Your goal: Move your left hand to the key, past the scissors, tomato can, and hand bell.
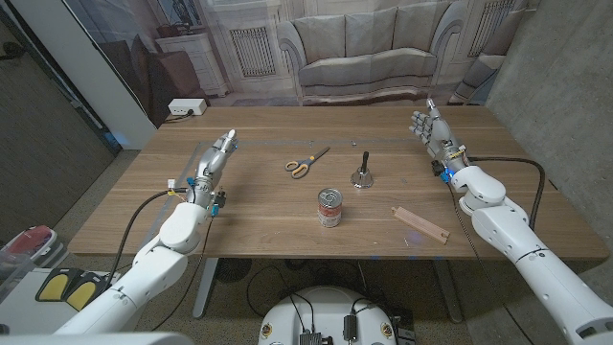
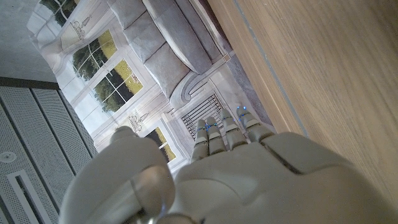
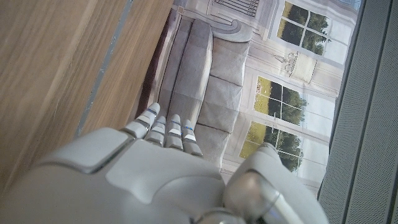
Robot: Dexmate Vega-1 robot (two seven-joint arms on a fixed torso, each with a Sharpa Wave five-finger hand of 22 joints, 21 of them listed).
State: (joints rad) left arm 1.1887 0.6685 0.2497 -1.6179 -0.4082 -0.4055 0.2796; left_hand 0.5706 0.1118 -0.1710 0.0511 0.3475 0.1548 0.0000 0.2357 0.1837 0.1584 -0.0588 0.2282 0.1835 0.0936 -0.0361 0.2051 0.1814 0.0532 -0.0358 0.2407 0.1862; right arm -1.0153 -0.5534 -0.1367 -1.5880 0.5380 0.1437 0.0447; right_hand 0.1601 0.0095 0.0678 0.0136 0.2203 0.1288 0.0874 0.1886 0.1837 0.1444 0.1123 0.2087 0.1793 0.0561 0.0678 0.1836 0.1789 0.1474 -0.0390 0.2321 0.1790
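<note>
My left hand (image 1: 219, 153) is held over the table's left part, fingers stretched out toward the far edge and holding nothing; in the left wrist view its back (image 2: 249, 180) lies above the wood. To its right lie yellow-handled scissors (image 1: 305, 163). Further right stands a small dark hand bell (image 1: 362, 173), and nearer the front an upright tomato can (image 1: 329, 207). A tiny dark thing, seemingly the key (image 1: 356, 143), lies beyond the bell. My right hand (image 1: 430, 128) is raised at the far right with its fingers spread and nothing in it; its back (image 3: 155, 174) shows in the right wrist view.
A short wooden strip (image 1: 420, 224) lies at the front right. A black cable (image 1: 508, 161) runs by my right arm. A white power strip (image 1: 186, 107) sits on the table's far left corner. A backdrop printed with a sofa (image 1: 369, 53) stands behind the table.
</note>
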